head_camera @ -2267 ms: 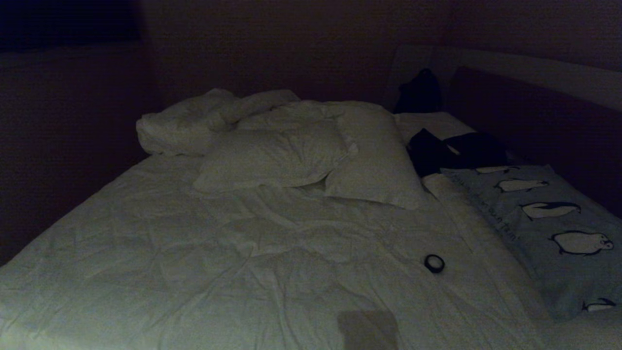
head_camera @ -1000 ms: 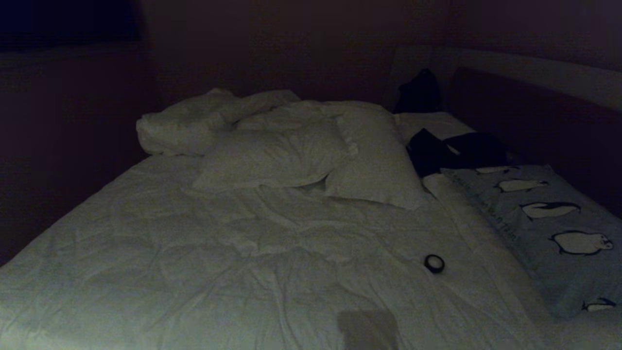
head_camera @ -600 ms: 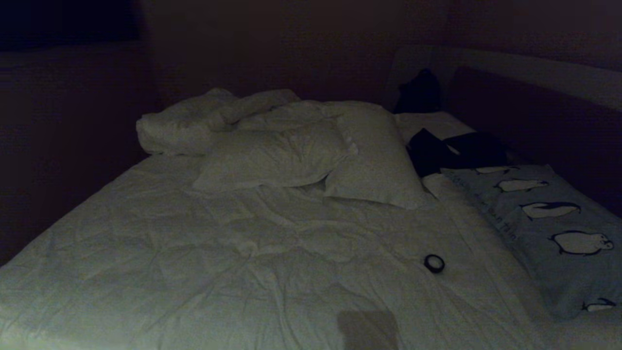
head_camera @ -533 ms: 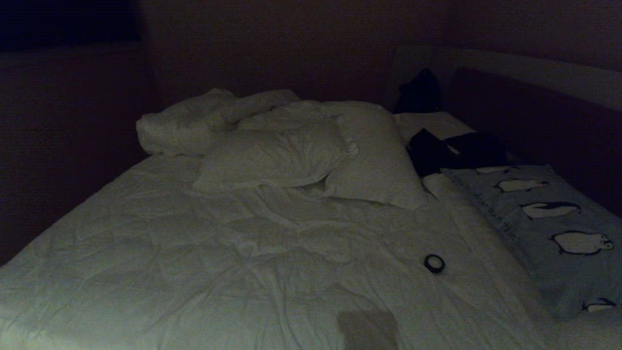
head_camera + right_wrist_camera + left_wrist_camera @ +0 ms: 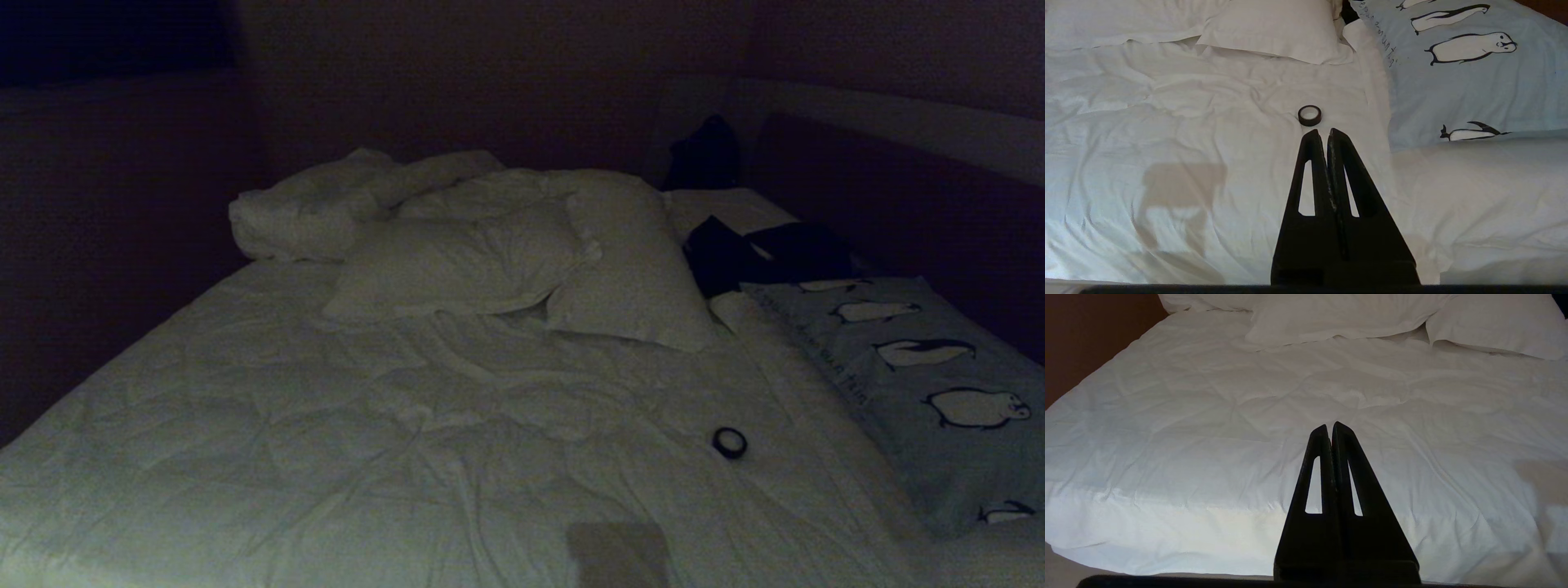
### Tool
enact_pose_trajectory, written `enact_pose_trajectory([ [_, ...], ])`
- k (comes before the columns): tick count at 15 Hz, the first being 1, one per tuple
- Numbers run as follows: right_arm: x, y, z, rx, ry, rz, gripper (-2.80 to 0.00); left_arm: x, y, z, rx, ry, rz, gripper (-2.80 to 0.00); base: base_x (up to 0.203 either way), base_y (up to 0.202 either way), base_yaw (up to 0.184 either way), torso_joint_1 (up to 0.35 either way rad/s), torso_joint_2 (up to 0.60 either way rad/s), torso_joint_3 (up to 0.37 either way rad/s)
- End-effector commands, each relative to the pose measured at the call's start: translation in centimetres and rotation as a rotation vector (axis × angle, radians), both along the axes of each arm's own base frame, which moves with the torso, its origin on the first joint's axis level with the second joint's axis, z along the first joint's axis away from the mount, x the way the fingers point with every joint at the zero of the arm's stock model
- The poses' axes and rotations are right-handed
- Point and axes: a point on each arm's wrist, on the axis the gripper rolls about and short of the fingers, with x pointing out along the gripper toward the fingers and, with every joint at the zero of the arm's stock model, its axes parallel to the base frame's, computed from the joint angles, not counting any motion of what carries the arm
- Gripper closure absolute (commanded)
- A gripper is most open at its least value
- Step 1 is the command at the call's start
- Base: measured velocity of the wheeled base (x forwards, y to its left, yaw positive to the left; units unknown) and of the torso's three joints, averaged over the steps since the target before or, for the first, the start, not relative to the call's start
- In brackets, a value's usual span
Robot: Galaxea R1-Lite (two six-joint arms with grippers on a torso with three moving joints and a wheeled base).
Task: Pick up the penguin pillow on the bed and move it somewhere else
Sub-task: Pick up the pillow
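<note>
Dim walls close round the bed [image 5: 343, 425], whose wrinkled white bedding fills nearly everything in sight. Two plain white pillows [image 5: 506, 261] and a bunched duvet [image 5: 310, 204] sit toward the far side, while the penguin pillow [image 5: 914, 384] lies flat along the bed's right edge, by the dark headboard [image 5: 906, 204]. Nothing of the task looks done: the pillow rests untouched, so reaching, gripping, lifting and moving it all remain. Both arms hang back near the foot of the bed (neither shows from the head); the left gripper [image 5: 1329, 426] and right gripper [image 5: 1321, 132] each have their fingers pressed together, holding nothing. No containers appear; only a small dark ring of tape [image 5: 1309, 115] lies beside the pillow.
</note>
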Motion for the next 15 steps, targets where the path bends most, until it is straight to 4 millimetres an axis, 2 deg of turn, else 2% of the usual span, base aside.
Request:
enact_pose_trajectory([
  [1,0.0,0.0,0.02,0.0,-0.001,0.001,0.0,0.01,0.0,-0.04,-0.001,0.001,0.001,0.0,0.0,0.0,0.0,0.0,0.0,0.0],
  [15,0.01,0.0,0.02,0.002,-0.004,0.001,0.0,0.01,0.0,-0.04,0.0,0.001,0.001,0.0,0.0,0.0,0.0,0.0,0.0,0.0],
])
